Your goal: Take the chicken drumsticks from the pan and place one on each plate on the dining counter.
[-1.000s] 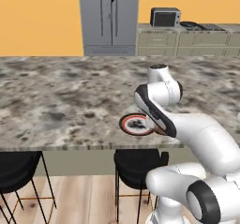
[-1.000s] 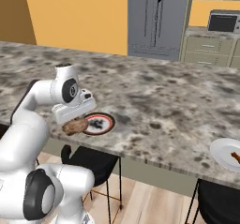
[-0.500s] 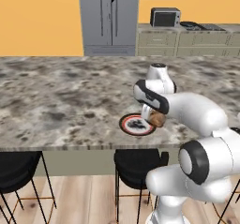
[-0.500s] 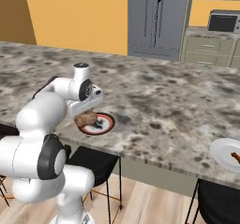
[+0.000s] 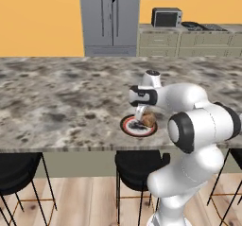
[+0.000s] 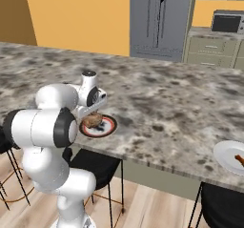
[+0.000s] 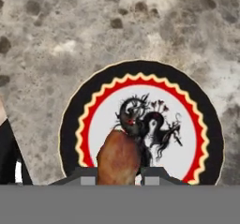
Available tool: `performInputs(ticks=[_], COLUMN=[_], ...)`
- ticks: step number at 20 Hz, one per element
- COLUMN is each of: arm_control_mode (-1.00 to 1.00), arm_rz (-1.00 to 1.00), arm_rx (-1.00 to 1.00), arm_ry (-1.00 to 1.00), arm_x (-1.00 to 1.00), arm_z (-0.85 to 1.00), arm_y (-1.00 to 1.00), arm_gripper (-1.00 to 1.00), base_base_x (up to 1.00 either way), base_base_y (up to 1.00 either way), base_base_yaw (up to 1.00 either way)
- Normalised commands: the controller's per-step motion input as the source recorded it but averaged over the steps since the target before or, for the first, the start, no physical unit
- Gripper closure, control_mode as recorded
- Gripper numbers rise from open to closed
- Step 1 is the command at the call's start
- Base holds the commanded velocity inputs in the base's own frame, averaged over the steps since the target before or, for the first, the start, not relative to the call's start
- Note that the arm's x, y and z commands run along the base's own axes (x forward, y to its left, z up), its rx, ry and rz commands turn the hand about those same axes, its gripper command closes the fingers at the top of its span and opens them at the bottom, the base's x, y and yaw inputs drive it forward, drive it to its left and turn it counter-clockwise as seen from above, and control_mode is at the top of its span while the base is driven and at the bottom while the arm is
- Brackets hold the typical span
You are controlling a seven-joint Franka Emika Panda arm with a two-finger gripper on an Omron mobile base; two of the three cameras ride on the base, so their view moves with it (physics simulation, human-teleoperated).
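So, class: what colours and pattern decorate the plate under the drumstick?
Black rim, red scalloped ring edged yellow, white centre with a dark dragon-like drawing: plate, clearest in the hand view.

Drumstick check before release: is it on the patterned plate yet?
Cannot tell: the drumstick sits between the tool's fingers, over the plate.

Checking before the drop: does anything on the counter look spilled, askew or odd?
Nothing stands out. The gripper holds a drumstick over the dark-rimmed plate, which sits flat on the dining counter. The white plate already carries the other drumstick, neatly within its rim.
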Motion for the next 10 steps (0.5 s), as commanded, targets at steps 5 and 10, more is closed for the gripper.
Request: performInputs(ticks=[5, 10], arm_control_mode=[-1.0, -1.0], arm_rz=[-0.06, -0.08], arm_rx=[0.0, 0.0], arm_ry=[0.0, 0.0], arm_x=[0.42, 0.06], arm_z=[-0.34, -0.29], arm_y=[0.06, 0.0], arm_gripper=[1.0, 1.0], base_base_x=[0.0, 0.0], base_base_y=[0.0, 0.0], base_base_yaw=[0.0, 0.0])
